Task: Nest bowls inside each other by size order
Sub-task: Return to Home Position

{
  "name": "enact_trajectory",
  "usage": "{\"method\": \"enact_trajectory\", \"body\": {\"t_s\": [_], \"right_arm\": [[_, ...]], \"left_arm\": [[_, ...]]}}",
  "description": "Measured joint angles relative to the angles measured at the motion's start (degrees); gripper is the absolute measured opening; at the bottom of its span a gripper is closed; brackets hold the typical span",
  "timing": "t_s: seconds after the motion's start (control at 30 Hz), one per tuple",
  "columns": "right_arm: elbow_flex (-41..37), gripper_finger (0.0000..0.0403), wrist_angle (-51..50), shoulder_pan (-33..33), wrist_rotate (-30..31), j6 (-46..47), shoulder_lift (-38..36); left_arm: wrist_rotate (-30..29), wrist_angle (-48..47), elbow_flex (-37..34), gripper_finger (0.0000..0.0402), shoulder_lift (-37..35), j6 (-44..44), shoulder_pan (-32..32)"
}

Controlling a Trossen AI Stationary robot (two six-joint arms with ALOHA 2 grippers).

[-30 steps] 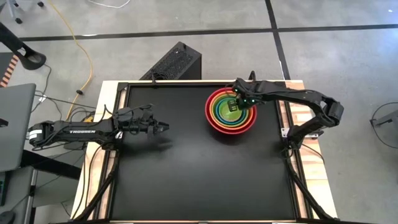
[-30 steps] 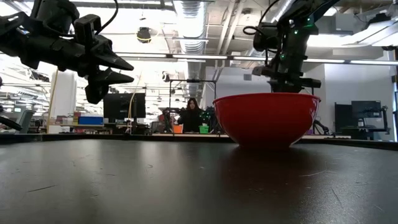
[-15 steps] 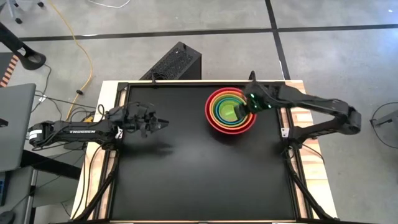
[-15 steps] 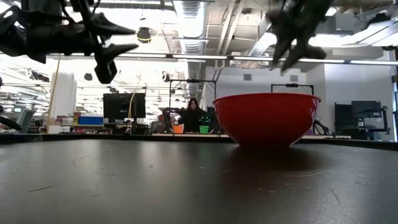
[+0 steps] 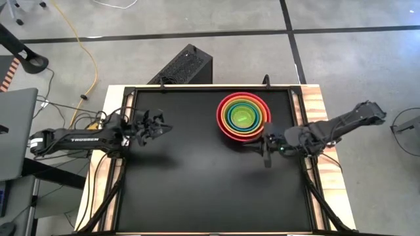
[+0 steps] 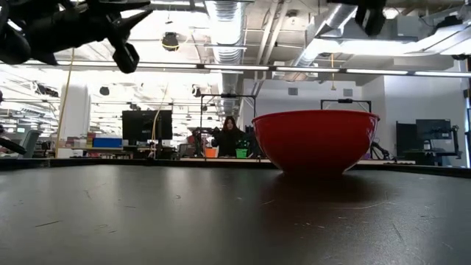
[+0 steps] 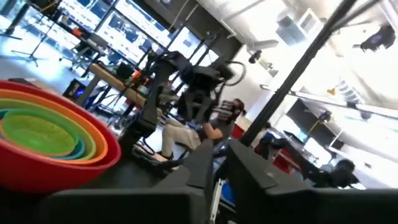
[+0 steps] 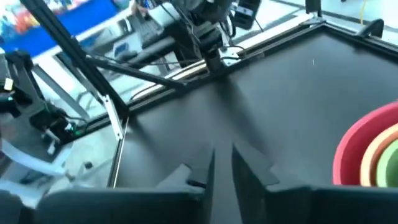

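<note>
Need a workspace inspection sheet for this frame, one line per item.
Surface: black table top, wooden side rails.
Job's things: bowls nested in one stack at the far right; red bowl outermost, green bowl at the centre.
Clutter: nothing seen on the table.
Grippers: left gripper raised over the table's left edge; right gripper beside the stack on its near side, apart from the bowls, holding nothing.
Cables: yellow cable on the floor, far left.
Surroundings: black box behind the table; seated person far off.
</note>
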Motion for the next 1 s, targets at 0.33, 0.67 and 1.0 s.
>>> {"method": "enact_trajectory", "body": {"t_s": [0.33,0.67,1.0], "right_arm": [[-14.9,0.0011,16.0,-10.5,-10.3,-3.3,-4.3],[-24.1,0.0007,23.3,-25.5,-27.3,-8.8,-11.1],[-32.0,0.0006,23.4,-33.7,-36.6,-5.4,-20.6]], "left_arm": [[-5.8,-26.2,0.0,0.0,-11.9,12.0,-0.5],[-14.0,-32.7,-0.1,0.0,-15.4,18.3,-0.5],[-16.8,-33.1,-8.0,0.0,-24.4,14.6,-0.5]]}}
